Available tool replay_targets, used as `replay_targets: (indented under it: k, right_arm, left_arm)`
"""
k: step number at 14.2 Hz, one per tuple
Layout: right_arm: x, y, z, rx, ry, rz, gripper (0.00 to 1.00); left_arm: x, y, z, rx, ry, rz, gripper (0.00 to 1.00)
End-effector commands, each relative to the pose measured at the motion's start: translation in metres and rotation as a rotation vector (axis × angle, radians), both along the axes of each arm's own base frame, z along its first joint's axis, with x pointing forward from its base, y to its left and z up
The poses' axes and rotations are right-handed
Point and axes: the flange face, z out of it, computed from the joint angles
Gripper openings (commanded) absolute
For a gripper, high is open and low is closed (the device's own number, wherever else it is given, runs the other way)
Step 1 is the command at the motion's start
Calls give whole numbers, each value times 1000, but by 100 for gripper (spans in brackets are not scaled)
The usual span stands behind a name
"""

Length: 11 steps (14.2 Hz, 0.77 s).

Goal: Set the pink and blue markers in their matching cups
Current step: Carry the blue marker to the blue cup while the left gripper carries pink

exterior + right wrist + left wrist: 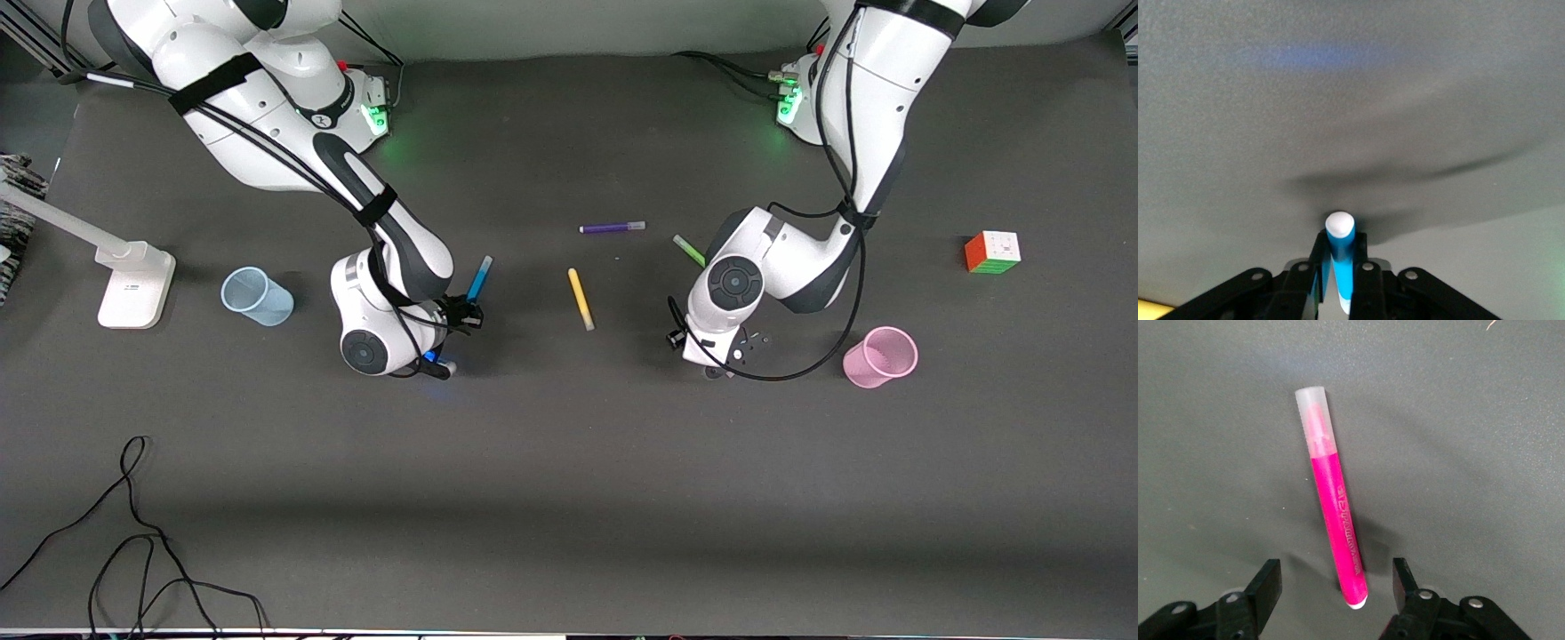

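The right gripper (1338, 270), wrist bent low over the table, is clamped on the blue marker (478, 279), which sticks out past its fingertips. The left gripper (1338, 577) hangs with its fingers spread wide, the pink marker (1333, 523) lying flat between them, touching neither. The blue cup (256, 296) stands toward the right arm's end, the pink cup (879, 356) toward the left arm's end.

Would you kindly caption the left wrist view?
Open left gripper straddles the pink marker lying on the table.

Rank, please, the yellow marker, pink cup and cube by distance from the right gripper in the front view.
From the right gripper, shut on the blue marker:
1. Yellow marker, mid-table.
2. Pink cup, toward the left arm's end.
3. Cube, farthest toward that end.
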Motion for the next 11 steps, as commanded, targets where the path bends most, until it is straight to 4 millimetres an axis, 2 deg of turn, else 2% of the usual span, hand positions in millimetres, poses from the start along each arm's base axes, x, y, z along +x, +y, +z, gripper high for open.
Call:
replay_targets:
  k: [1, 2, 5, 7, 9, 11]
  right_arm:
    - [4, 3, 13, 5, -18, -30, 0]
    - [7, 2, 24, 7, -30, -30, 0]
    - [12, -2, 59, 4, -55, -8, 0]
    - [15, -9, 83, 0, -71, 9, 0]
    - [19, -19, 111, -37, -105, 47, 0]
    - [23, -29, 153, -67, -167, 76, 0]
  left_arm:
    - [1, -3, -1, 9, -16, 13, 57]
    - [1, -3, -1, 9, -16, 13, 49]
    - [2, -2, -1, 11, -17, 30, 19]
    - [3, -3, 1, 10, -22, 38, 6]
    - [5, -1, 3, 10, -23, 44, 1]
    - [11, 4, 13, 12, -29, 55, 0]
